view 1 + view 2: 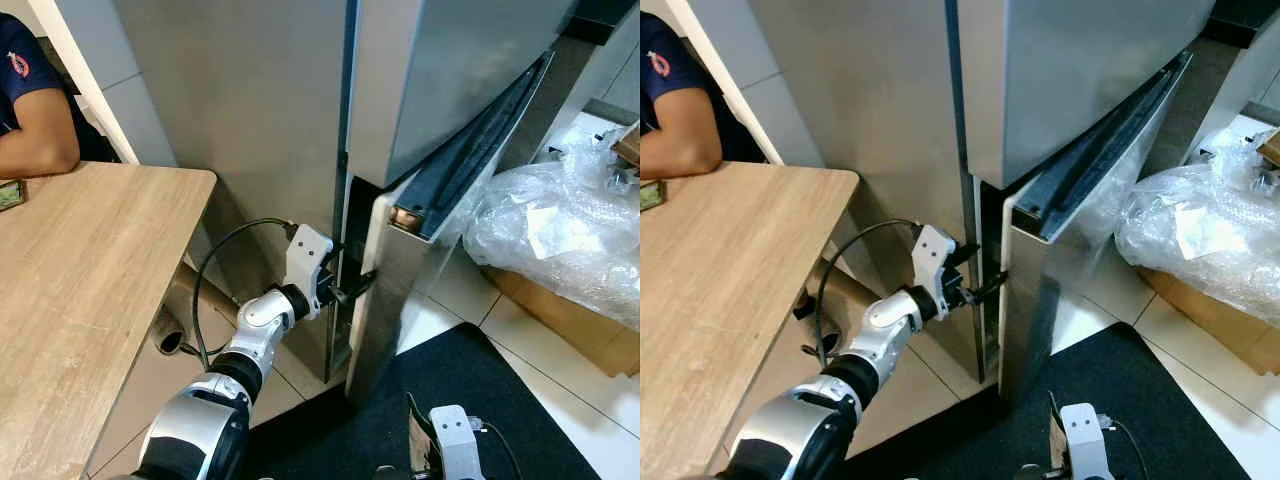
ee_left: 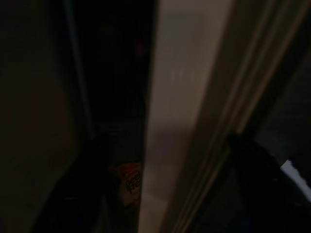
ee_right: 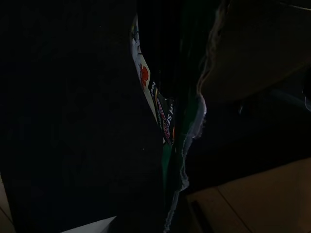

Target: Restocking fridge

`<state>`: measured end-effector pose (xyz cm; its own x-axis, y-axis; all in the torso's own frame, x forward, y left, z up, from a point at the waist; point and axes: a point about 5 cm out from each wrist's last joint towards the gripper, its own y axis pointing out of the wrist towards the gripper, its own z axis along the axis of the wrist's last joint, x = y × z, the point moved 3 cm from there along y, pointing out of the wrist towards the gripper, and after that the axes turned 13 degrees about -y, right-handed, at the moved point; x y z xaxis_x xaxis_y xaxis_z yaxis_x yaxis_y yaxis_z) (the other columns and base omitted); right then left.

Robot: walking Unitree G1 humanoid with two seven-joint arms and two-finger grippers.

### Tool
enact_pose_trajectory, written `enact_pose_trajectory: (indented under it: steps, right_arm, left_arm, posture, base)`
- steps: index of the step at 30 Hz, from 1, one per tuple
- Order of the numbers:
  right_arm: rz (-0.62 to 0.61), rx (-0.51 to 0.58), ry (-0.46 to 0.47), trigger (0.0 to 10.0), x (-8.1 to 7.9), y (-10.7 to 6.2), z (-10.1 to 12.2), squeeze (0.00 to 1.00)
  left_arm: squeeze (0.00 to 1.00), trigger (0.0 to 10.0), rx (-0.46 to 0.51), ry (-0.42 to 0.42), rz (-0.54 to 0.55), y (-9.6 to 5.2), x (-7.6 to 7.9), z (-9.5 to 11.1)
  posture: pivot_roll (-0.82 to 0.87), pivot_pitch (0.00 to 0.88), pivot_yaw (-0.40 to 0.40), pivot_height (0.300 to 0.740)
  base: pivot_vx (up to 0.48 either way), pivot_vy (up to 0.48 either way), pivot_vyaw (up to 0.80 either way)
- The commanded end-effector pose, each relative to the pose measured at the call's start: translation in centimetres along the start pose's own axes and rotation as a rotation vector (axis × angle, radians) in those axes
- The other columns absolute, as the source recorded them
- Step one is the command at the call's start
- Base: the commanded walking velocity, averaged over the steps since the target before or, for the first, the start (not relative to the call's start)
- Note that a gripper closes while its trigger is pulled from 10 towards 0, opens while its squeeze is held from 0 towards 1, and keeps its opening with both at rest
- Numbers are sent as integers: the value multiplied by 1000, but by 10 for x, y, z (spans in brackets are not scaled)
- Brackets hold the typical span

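Observation:
The steel fridge [image 1: 440,80] stands ahead, and its lower door [image 1: 400,290] is ajar by a narrow gap. My left gripper [image 1: 350,287] is at that door's opening edge, open, with one finger in the gap and one outside. In the left wrist view the pale door edge [image 2: 180,121] runs between the fingers [image 2: 252,170], and a red-labelled item [image 2: 132,179] shows dimly inside. My right gripper [image 1: 432,440] hangs low over the mat, shut on a green printed packet [image 3: 170,121].
A wooden table [image 1: 80,280] stands close on the left, with a person's arm [image 1: 35,135] resting at its far end. A plastic-wrapped bundle [image 1: 560,225] lies on a cardboard box [image 1: 575,335] to the right. A black mat [image 1: 480,390] covers the tiled floor in front of the fridge.

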<state>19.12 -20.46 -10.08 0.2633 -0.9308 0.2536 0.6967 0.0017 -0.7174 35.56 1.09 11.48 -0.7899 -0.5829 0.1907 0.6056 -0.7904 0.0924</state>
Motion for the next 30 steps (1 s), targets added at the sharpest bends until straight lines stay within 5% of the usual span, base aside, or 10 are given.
enact_pose_trajectory:
  steps: [1, 2, 3, 5, 11, 22, 30]
  right_arm:
    - [21, -34, 21, 10000, -5, -3, -10, 0]
    - [37, -42, 19, 10000, -8, -3, -12, 0]
    - [37, -42, 19, 10000, -8, -3, -12, 0]
    - [60, -49, 11, 10000, -13, -4, -13, 0]
    - [62, -41, 13, 10000, -15, -2, -10, 0]
    - [122, -29, -41, 10000, -21, -3, -8, 0]
    - [171, 44, -151, 10000, -30, -2, 2, 0]
  left_arm:
    - [757, 10000, -22, -71, -160, 14, 32, -8]
    - [0, 10000, -70, -117, -297, 16, 54, -17]
    - [0, 10000, -70, -117, -297, 16, 54, -17]
    - [0, 10000, -130, -224, -520, 18, 91, -28]
    - [0, 10000, -157, -302, -757, 22, 135, -25]
    - [0, 10000, -142, -342, -748, 16, 128, -19]
    - [0, 10000, -128, -316, -558, 2, 100, -30]
  posture:
    - [-198, 146, 67, 740]
    - [-199, 146, 65, 740]
    - [-199, 146, 65, 740]
    - [-202, 145, 66, 740]
    - [-204, 144, 71, 740]
    - [-196, 136, 66, 740]
    - [-196, 135, 75, 740]
  base:
    - [0, 0, 0]
    - [0, 0, 0]
    - [0, 0, 0]
    - [0, 0, 0]
    - [0, 0, 0]
    - [0, 0, 0]
    - [0, 0, 0]
